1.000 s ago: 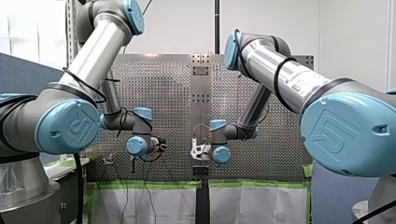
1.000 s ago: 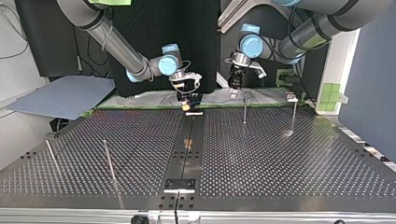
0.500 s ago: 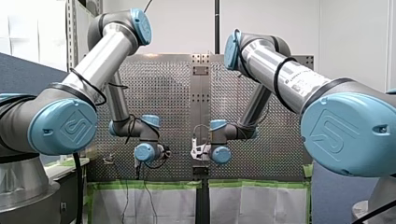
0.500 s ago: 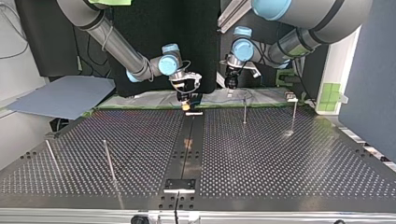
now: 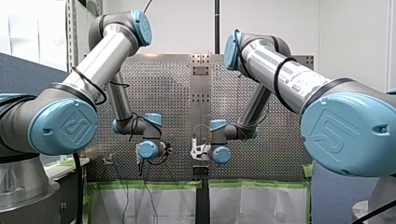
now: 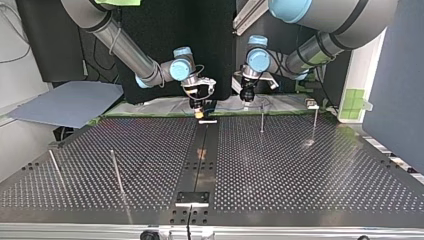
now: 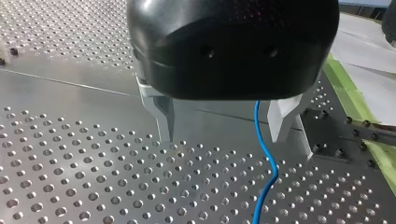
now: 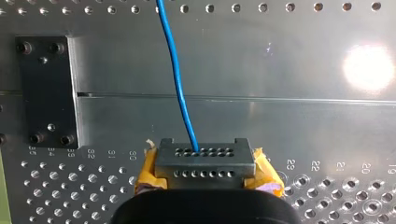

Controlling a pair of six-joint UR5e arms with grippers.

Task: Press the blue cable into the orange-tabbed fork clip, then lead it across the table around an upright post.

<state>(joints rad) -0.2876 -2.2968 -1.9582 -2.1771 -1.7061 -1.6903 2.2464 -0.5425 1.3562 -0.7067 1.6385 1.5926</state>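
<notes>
The blue cable (image 8: 178, 84) runs out of a grey perforated block (image 8: 205, 161) over the table's bare centre strip. My right gripper (image 8: 205, 179) is shut on that block with its yellow pads (image 8: 147, 175). It stands at the far edge in the top view (image 6: 202, 107). My left gripper (image 7: 223, 135) is open just above the plate. The cable (image 7: 256, 116) hangs between its pale fingers (image 7: 164, 116), nearer one of them and touching neither. In the top view this gripper (image 6: 246, 95) hovers close beside the right one. I cannot make out an orange-tabbed clip.
Thin upright posts stand on the perforated table: two in the top view's right half (image 6: 261, 119) (image 6: 315, 124), two at its near left (image 6: 116, 170) (image 6: 54, 167). A small fixture (image 6: 311, 104) sits at the far right edge. A grey sheet (image 6: 65, 102) lies off the table's far left.
My left arm has swung toward the middle, bringing its gripper leftward in the top view and closer to the right gripper. The right arm has stayed still.
</notes>
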